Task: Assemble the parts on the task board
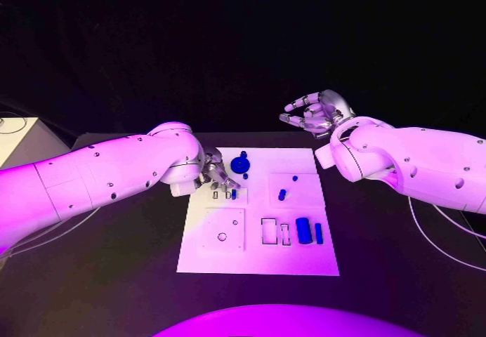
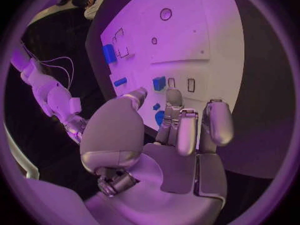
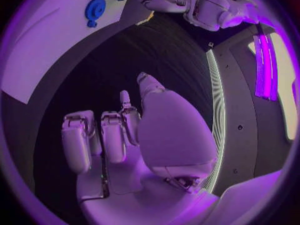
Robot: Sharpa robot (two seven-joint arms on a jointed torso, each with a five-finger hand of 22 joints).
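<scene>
Task board point(image 1: 304, 263): I see its long axis running away from me.
Blue cylinder point(image 1: 303, 230): lies lengthwise.
Left hand point(image 1: 215, 175): grasp unclear.
Right hand point(image 1: 317, 112): curled, empty.

A black table point(image 1: 121, 281) fills most of the head view, running dark from the lower corners up to a far edge above the middle of the frame. At the left edge, a little above centre, stands a pale box point(image 1: 18, 144) (a thin dark cable point(image 1: 12, 125) loops across its top).
</scene>
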